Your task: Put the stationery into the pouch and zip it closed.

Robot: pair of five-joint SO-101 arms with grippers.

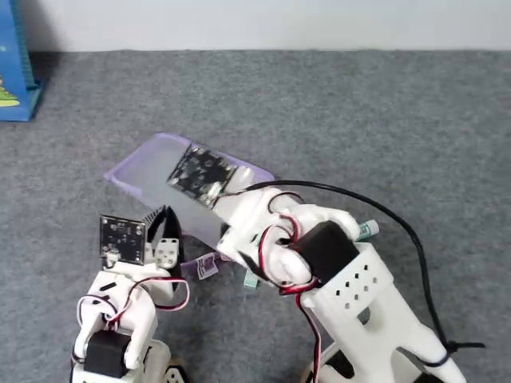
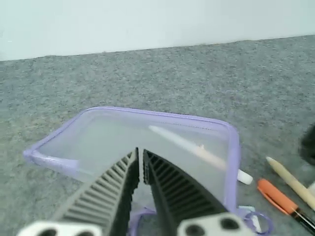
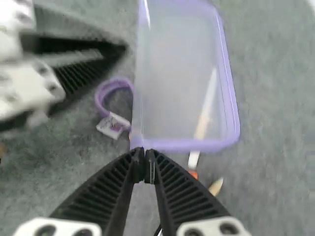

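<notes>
A clear pouch with purple trim [image 1: 152, 171] lies flat on the grey carpet, with one pale pen [image 2: 187, 145] inside it. My left gripper [image 2: 140, 160] is shut, its tips empty in the air above the pouch's near side [image 2: 123, 162]. My right gripper [image 3: 144, 160] is shut in the air, well above the purple zipper edge on the pouch's corner [image 3: 138, 145]; I cannot make out the pull itself. Outside the pouch [image 3: 182, 73], by its end, lie an orange pen [image 2: 278, 194] and a tan pencil [image 2: 290, 179]. The right arm's body hides that spot in the high view.
The pouch's purple wrist loop [image 3: 110, 91] and its tag [image 3: 114, 125] trail on the carpet between the two grippers. A blue box [image 1: 16, 72] stands at the far left. Open carpet [image 1: 383, 120] stretches behind and to the right of the pouch.
</notes>
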